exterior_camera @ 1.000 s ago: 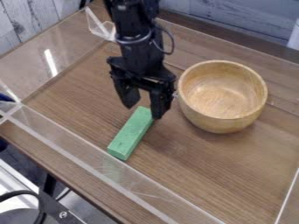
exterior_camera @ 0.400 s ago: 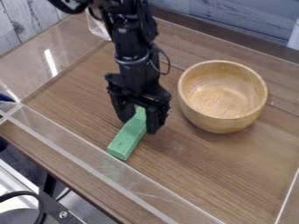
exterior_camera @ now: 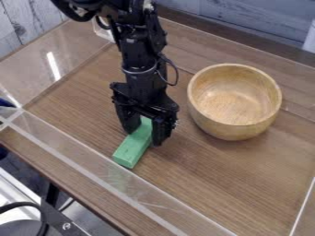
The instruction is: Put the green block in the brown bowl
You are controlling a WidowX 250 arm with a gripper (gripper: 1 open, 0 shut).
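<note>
One view: high, angled down, fairly near my wood-grain brown tabletop [exterior_camera: 74,111], facing me from the front.

The black arm [exterior_camera: 133,41] reaches in from the upper left and bends down, its wrist upright. The gripper [exterior_camera: 144,135] points straight down, low over the surface. Its two dark fingers [exterior_camera: 125,122] stand spread wide apart, nothing clamped between them.

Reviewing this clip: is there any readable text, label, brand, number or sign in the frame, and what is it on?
None: no word, number or sign can be read.
The green block, the brown bowl, the table and the gripper all show plain, unmarked surfaces at this resolution.
</note>
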